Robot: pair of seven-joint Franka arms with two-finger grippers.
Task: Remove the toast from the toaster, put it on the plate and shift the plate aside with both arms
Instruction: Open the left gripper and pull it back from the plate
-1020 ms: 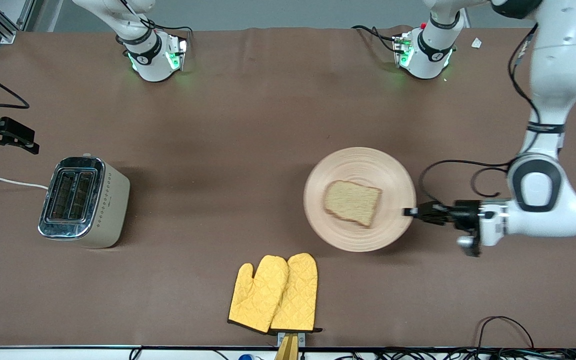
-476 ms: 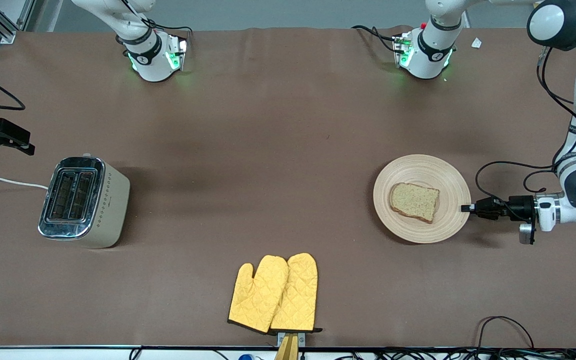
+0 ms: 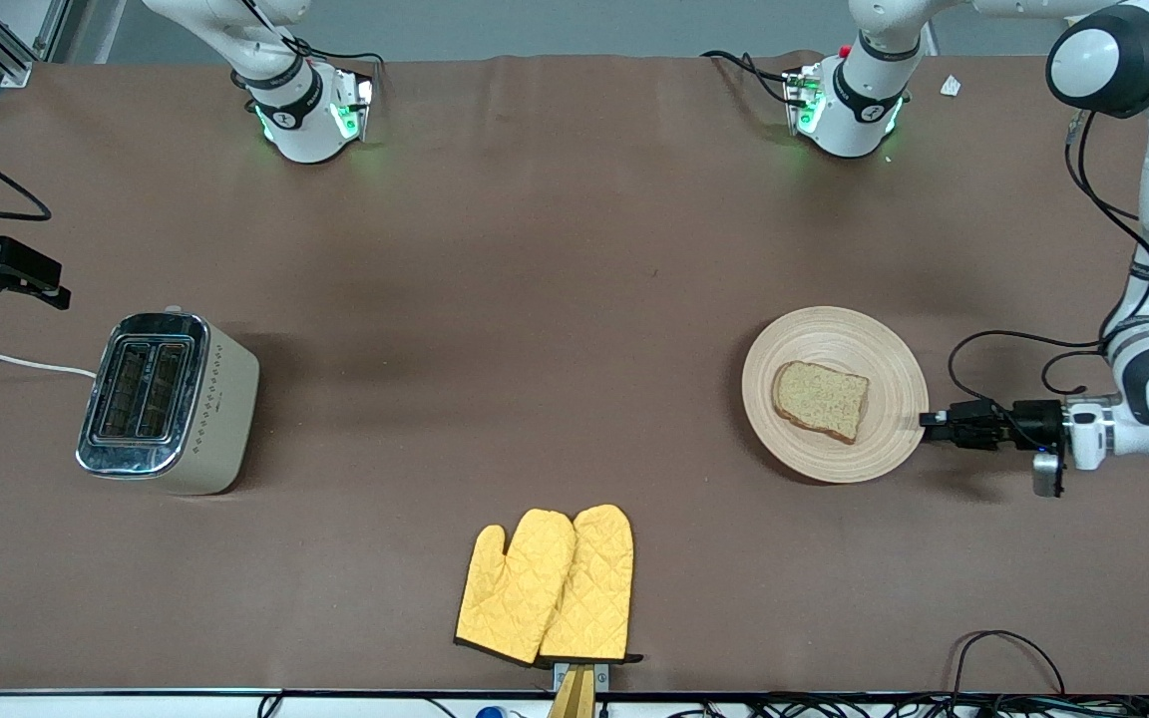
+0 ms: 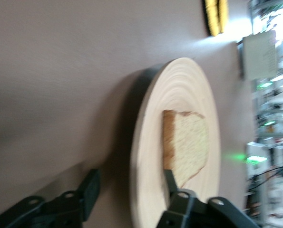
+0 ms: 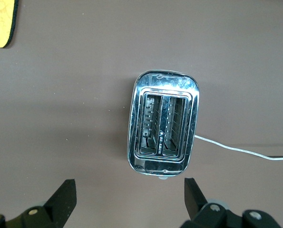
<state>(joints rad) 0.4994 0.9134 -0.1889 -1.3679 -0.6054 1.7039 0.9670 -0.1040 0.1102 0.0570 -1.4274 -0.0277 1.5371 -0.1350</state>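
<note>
The round beige plate [image 3: 834,334] lies on the table toward the left arm's end, with the toast [image 3: 822,401] flat on it. My left gripper [image 3: 927,419] is low at the plate's rim on the side toward the left arm's end. In the left wrist view the left gripper [image 4: 130,183] straddles the rim of the plate [image 4: 179,85]: one finger lies over the plate by the toast [image 4: 189,142], the other stands apart from the rim with a dark gap between. My right gripper [image 3: 51,279] waits open and empty in the air beside the toaster [image 3: 166,399]; it also shows in the right wrist view [image 5: 129,190].
The chrome-topped toaster [image 5: 162,126] stands toward the right arm's end, its white cord [image 3: 6,361] trailing off the table. Two yellow quilted mitts [image 3: 550,583] lie at the table edge nearest the front camera. Black cables [image 3: 1008,648] lie at that edge too.
The plate with the toast has slid from the table's middle toward the left arm's end, with the left gripper at its rim; in the last half second it barely moved. The right arm stayed put.
</note>
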